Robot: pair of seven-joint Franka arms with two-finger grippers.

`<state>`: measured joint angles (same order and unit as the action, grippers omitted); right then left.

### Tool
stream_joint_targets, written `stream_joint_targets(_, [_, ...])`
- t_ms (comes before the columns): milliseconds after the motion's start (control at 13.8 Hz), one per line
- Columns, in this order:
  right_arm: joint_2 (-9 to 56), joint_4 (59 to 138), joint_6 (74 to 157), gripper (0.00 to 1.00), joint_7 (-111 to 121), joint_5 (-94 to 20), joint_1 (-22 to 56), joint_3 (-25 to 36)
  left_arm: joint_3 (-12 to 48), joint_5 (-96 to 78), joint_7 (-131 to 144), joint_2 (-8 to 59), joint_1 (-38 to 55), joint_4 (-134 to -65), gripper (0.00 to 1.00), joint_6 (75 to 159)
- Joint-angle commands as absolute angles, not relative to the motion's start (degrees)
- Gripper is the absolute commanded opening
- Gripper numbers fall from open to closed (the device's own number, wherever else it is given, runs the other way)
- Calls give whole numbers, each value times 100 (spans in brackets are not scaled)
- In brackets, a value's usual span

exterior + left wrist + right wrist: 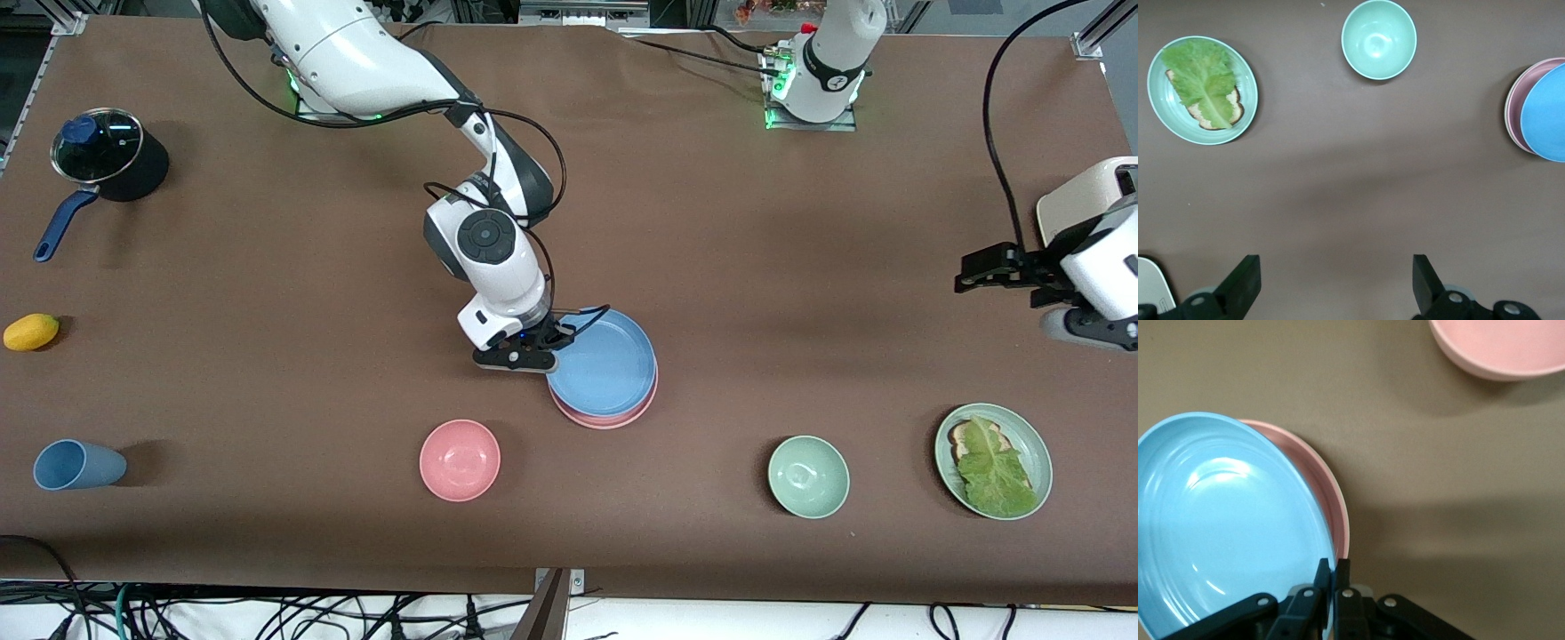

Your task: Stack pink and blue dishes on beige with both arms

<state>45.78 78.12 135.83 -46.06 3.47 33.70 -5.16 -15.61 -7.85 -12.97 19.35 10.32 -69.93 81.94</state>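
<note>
The blue plate (pixel 609 360) is held just above the pink plate (pixel 606 419) at mid-table, shifted a little so a crescent of pink rim shows. My right gripper (pixel 544 357) is shut on the blue plate's rim at the edge toward the right arm's end. The right wrist view shows the fingers (pixel 1323 577) pinching the blue plate (pixel 1218 520) beside the pink rim (pixel 1328 487). No beige plate shows in any view. My left gripper (pixel 965 276) hangs open and empty over the left arm's end of the table, its fingers (pixel 1245 280) wide apart, moving.
A pink bowl (pixel 460 460) sits nearer the camera than the pink plate. A green bowl (pixel 808 476) and a green plate with toast and lettuce (pixel 1036 444) lie toward the left arm's end, near a cream toaster (pixel 1080 200). A blue cup (pixel 76 465), yellow fruit (pixel 31 332) and lidded pot (pixel 107 160) are at the right arm's end.
</note>
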Motion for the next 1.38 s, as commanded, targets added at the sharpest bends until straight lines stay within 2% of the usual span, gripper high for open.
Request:
stream_joint_targets(0, [4851, 7410, 13562, 0, -4702, 457, 3357, -536, -1065, -791, -1310, 1443, 590, -7477, 100, 8279])
stream_joint_targets(145, [4887, 7409, 13562, 0, -4728, 466, 3392, -536, -818, -739, -1370, 1170, 510, -7830, 100, 8350])
stream_joint_targets(291, [4922, 7409, 13562, 0, -4737, 466, 3401, -536, -713, -686, -1328, 1142, 519, -7901, 100, 8349])
stream_joint_targets(364, [4913, 7409, 13562, 11, -4737, 466, 3401, -536, -712, -703, -1292, 1177, 501, -7962, 100, 8576])
stream_joint_targets(509, [4904, 7409, 13553, 27, -4729, 466, 3401, -536, -703, -799, -1309, 1169, 116, -8348, 100, 9121])
stream_joint_targets(727, [4852, 7409, 13483, 46, -4685, 492, 3366, -527, -694, -686, -1266, 1160, 175, -8262, 100, 9193])
stream_joint_targets(800, [4799, 7409, 13456, 56, -4667, 518, 3349, -519, -651, -477, -1074, 1151, 193, -8218, 100, 9167])
stream_joint_targets(873, [4729, 7409, 13256, 67, -4606, 536, 3323, -414, -346, -92, -655, 1108, 167, -8174, 100, 9106])
stream_joint_targets(945, [4589, 7409, 13036, 93, -4440, 545, 3305, -309, -47, 25, -268, 951, 97, -8165, 100, 8949])
stream_joint_targets(1018, [4440, 7409, 12851, 100, -4090, 510, 3270, -186, 60, 52, 23, 906, 105, -8156, 100, 8817])
stream_joint_targets(1309, [3746, 7514, 11850, 100, -3402, 422, 2490, -149, 325, 44, 150, 616, 62, -8174, 100, 8798])
